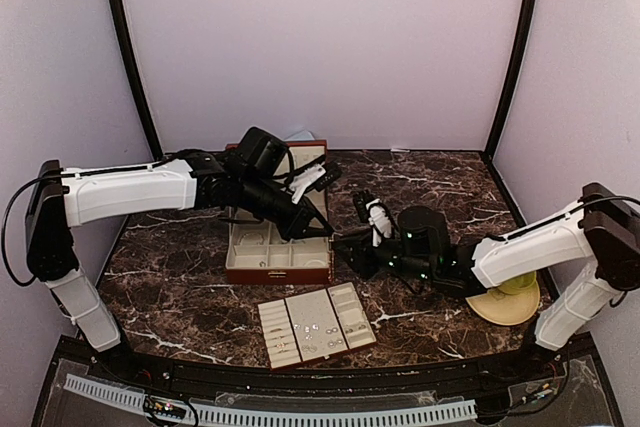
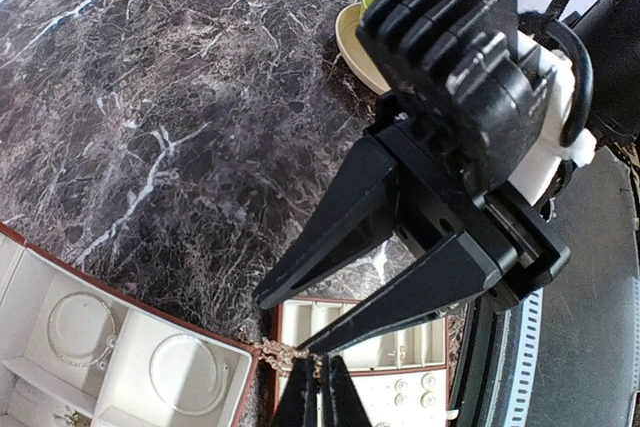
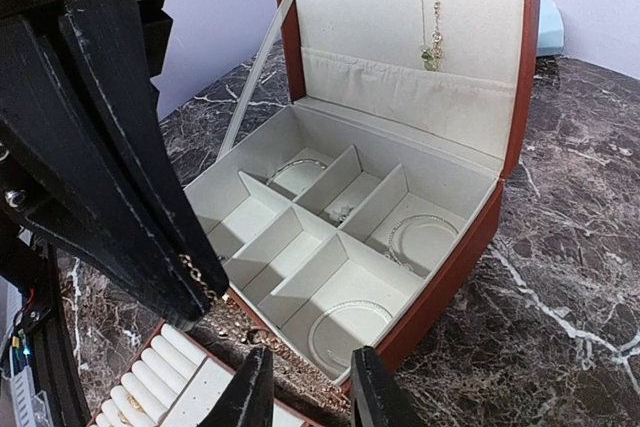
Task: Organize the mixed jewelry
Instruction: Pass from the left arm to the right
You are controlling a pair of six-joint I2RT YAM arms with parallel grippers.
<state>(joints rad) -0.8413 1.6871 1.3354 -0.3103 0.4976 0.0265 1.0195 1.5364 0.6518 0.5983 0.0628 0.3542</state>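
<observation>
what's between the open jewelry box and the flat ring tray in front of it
In the top view, only bare marble table lies between the red-brown box and the tray; nothing sits in that strip.

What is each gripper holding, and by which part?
The left gripper pinches a gold chain in its shut jaws; where along the chain cannot be told. The right gripper is open, empty.

Overhead rear view, two close wrist views, shared jewelry box point(image 1: 278, 247).
</observation>
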